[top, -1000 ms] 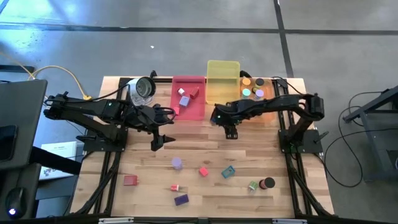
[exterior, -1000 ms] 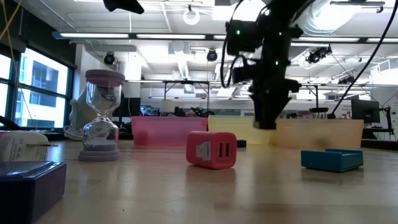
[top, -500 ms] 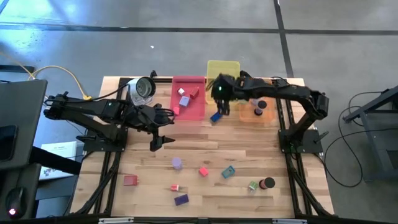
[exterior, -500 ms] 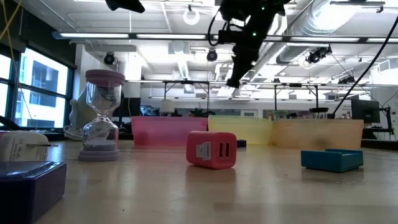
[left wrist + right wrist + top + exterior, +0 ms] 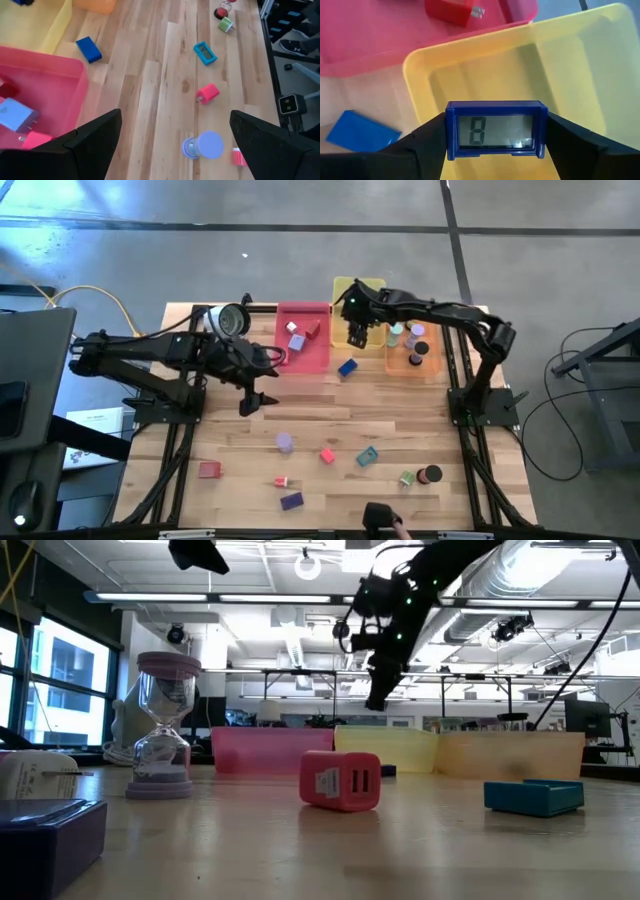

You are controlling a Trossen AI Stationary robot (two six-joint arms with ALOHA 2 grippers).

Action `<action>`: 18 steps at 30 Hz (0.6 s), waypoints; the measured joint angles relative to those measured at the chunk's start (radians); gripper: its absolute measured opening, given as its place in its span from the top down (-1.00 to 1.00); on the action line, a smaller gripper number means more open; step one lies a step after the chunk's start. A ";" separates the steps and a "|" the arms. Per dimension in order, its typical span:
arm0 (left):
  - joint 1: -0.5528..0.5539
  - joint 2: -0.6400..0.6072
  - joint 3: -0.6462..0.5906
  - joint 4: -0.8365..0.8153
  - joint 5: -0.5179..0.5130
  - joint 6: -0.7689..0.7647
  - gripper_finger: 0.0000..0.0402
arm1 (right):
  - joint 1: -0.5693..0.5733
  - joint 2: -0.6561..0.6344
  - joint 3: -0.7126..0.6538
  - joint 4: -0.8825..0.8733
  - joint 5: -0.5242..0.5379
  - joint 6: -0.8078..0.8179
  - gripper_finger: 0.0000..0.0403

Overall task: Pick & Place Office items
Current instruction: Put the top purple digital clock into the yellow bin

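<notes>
Office items, small plastic: one blue rectangular digital clock with a grey display (image 5: 495, 130) is clamped between the fingers of the right gripper (image 5: 359, 336), held in the air over the near end of the translucent yellow tray (image 5: 358, 288), at roughly 12 o'clock on the worktop (image 5: 330, 412). A flat blue block (image 5: 347, 367) lies on the bare wood just beside that tray, toward 6 o'clock from the gripper. The translucent pink tray (image 5: 322, 358), at 11 o'clock, holds a red plug-shaped block (image 5: 451, 10), a pale lavender piece (image 5: 15, 114) and a pink piece (image 5: 34, 141). The translucent orange tray (image 5: 398, 367), at 1 o'clock, holds several small hourglasses with teal, lavender and black (image 5: 418, 347) caps.

Loose across the 6 o'clock half of the worktop: a pink-capped hourglass (image 5: 285, 442), a pink plug-shaped block (image 5: 327, 455), a teal block with a display (image 5: 367, 457), a red block (image 5: 209, 470), a small pink-and-white piece (image 5: 282, 481), a purple block (image 5: 291, 501), a green piece (image 5: 406, 478) touching or just beside a black-capped hourglass (image 5: 431, 475).

The left gripper (image 5: 252, 402) hangs spread wide and empty over bare wood at 9 o'clock, near the pink tray. The pink-capped hourglass (image 5: 163, 725) stands near the pink plug-shaped block.
</notes>
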 joint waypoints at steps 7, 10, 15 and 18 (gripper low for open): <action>0.061 0.000 0.000 0.001 0.045 0.049 -0.81 | -0.012 0.073 0.000 0.021 -0.048 0.015 -0.37; 0.083 0.000 0.000 0.001 0.051 0.057 -0.81 | -0.012 0.104 0.000 0.020 -0.051 0.015 -0.39; 0.091 0.000 0.000 0.001 0.051 0.058 -0.81 | -0.012 0.152 0.000 0.013 -0.082 0.024 -0.37; 0.091 0.000 0.000 0.001 0.052 0.058 -0.81 | -0.012 0.161 0.000 0.003 -0.110 0.034 -0.40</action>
